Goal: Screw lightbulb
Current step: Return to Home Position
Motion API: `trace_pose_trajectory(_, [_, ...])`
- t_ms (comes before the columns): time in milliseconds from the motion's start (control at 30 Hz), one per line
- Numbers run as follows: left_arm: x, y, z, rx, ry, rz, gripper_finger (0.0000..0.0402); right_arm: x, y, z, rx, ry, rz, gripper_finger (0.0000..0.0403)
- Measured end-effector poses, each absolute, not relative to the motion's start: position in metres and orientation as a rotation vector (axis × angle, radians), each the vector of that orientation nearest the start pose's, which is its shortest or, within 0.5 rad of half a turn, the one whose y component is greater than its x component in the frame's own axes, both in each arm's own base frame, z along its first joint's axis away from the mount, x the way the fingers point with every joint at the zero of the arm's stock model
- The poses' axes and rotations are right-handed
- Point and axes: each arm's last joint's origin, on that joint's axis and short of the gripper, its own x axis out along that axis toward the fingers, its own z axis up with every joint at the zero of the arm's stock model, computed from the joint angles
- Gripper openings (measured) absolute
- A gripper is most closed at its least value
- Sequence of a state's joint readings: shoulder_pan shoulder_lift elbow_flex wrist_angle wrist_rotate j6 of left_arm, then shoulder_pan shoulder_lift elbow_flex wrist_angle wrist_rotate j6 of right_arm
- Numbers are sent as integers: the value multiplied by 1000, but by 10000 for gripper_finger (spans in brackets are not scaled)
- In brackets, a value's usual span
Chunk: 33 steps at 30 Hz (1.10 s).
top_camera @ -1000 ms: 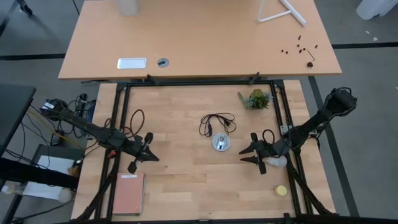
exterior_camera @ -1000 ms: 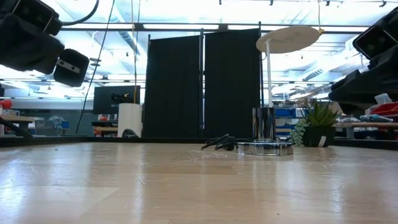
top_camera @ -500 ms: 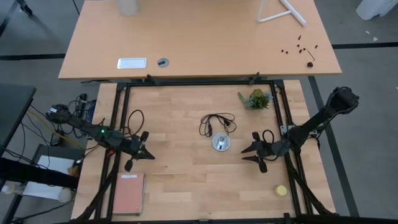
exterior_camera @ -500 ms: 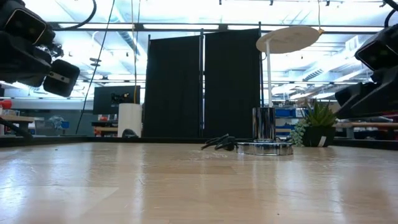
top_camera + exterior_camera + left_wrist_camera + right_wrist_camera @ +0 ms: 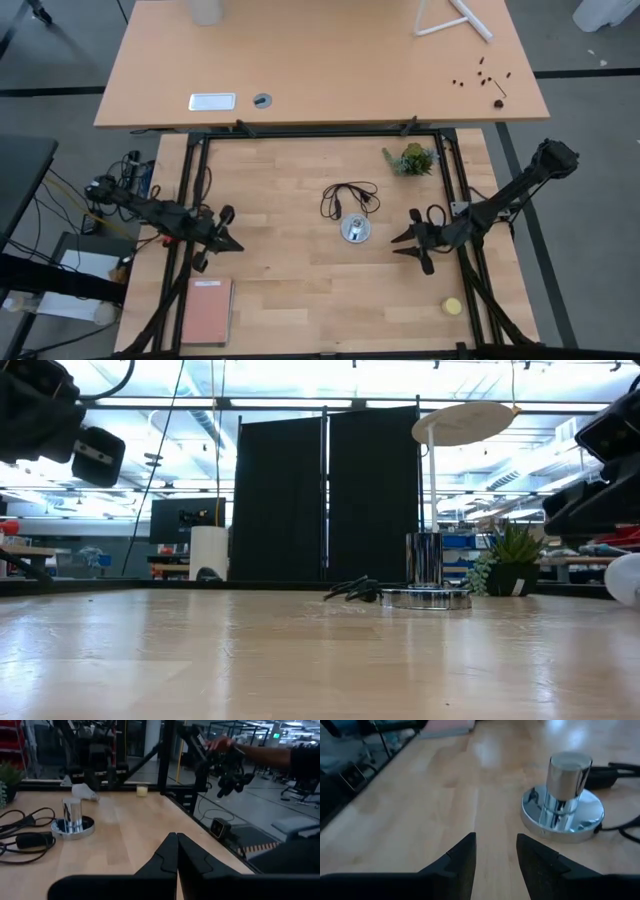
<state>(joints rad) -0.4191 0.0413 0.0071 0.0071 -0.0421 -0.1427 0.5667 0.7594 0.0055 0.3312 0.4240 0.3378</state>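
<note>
The lightbulb (image 5: 83, 793), a small matte white pear shape, lies on its side on the pale wooden table (image 5: 300, 290), on the right-hand side and apart from the lamp (image 5: 353, 229). From above the right arm covers it; the low view catches only its rounded white end (image 5: 630, 578) at the picture's edge. The right gripper (image 5: 400, 246) hangs over the table between bulb and lamp, its two dark wedge-shaped fingers (image 5: 462, 857) parted by a modest gap and holding nothing. The lamp is a polished chrome disc with a short mirror-bright cylinder standing upright at its centre, and its socket is bare. A thin black cord (image 5: 345, 198) loops in loose curls just behind it. The left gripper (image 5: 232, 245) hovers over the table's left side, fingers pressed together to a point and empty. Near it, at the front left corner, lies a flat reddish book (image 5: 206, 310). A small flat yellow round thing (image 5: 453, 306) sits near the front right corner, and a little spiky green plant (image 5: 410, 159) stands at the back right. Beyond the table, the left wrist view shows a person's hand (image 5: 216, 743) on a dark rig.
</note>
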Motion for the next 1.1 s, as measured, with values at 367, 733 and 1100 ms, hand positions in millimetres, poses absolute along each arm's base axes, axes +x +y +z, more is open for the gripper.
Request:
trace_pose_trajectory(367, [90,-39,166,-143,19,-375,8,108,54,120,91,462,62,149])
trace_pose_trajectory(733, [90,-39,166,-142,21,-375,8,107,46,135,179,319,35,149])
trace_pose_trajectory(1100, [90,-38,166,-143,17,-374,8,104,37,153,272,142,7,149])
